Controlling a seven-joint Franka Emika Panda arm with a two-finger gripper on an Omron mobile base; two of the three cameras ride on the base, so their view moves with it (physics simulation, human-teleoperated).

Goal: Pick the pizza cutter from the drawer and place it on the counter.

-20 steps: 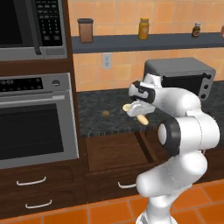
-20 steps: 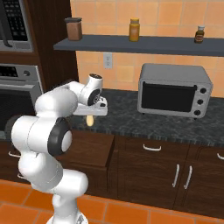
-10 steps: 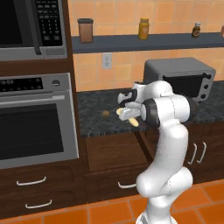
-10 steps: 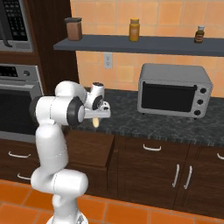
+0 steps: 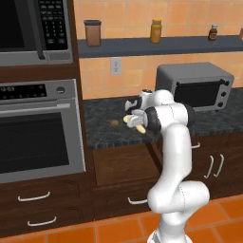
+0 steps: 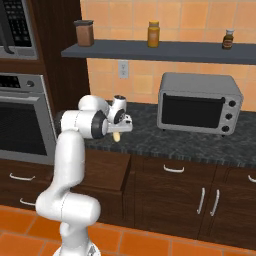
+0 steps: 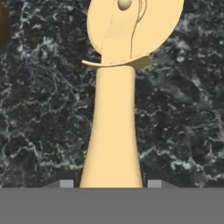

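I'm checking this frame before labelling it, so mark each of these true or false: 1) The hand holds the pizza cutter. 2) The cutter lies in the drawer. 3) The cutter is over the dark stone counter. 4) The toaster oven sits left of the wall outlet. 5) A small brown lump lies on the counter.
1) True: the hand is shut on the pizza cutter, gripping its handle.
2) False: the cutter is up at counter level, out of the drawer.
3) True: speckled counter lies behind it in the hand view.
4) False: the toaster oven sits right of the outlet.
5) True: a brown lump lies near the hand.
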